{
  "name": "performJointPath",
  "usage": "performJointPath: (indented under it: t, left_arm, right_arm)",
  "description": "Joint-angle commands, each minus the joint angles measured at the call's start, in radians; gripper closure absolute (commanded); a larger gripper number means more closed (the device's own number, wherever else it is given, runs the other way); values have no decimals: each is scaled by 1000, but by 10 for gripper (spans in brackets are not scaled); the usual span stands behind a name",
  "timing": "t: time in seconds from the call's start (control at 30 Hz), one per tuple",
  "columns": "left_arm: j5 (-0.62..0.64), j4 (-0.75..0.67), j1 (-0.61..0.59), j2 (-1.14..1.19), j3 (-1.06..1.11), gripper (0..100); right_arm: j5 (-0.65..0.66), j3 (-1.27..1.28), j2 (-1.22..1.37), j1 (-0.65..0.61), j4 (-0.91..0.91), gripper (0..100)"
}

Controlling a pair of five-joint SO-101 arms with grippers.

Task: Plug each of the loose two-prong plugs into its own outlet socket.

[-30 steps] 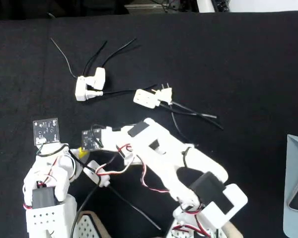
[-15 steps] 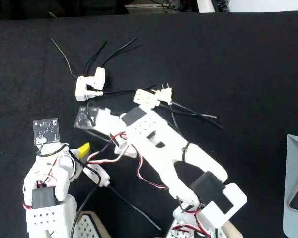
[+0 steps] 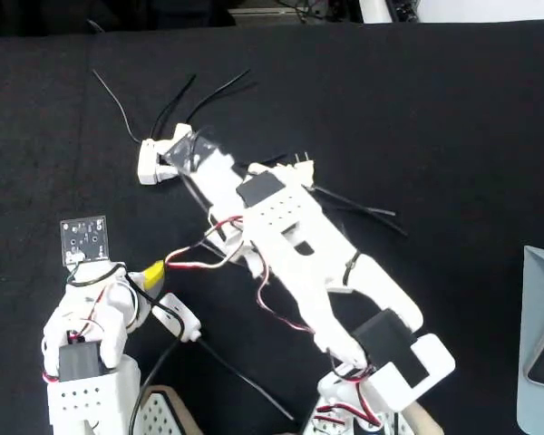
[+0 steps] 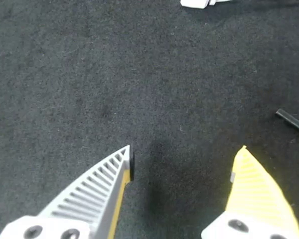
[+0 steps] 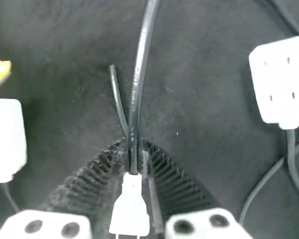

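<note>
I read right gripper (image 5: 134,147) clamped on plug (image 5: 130,209) at its cord neck. Long axis runs along the gripper, prongs facing back at the wrist, I think. Socket (image 5: 281,82) lies ahead, off to one side. Left gripper (image 4: 186,147) apart, holding nothing, farther off.

The left arm (image 3: 98,319) and right arm (image 3: 281,217) are white plastic with black servo blocks and red, white and black wires. The left gripper (image 4: 186,149) has ribbed triangular fingers (image 4: 97,191) — one grey, one yellow; the right gripper (image 5: 133,154) has dark ribbed ones.
</note>
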Motion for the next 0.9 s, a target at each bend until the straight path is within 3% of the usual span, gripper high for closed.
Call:
performJointPath:
  t: [0.0,0.43,0.73,0.87]
  left_arm:
    - [6,12,5,-2,19,682]
    - [6,12,5,-2,19,682]
    - [6,12,5,-2,19,682]
    - [6,12,5,-2,19,682]
  right_arm:
    - [-115,-102,-1,18,58,987]
    - [-459,-188,8,21,147,987]
    - [-460,-38,8,26,-48,985]
    - [-460,-24,5,25,-35,898]
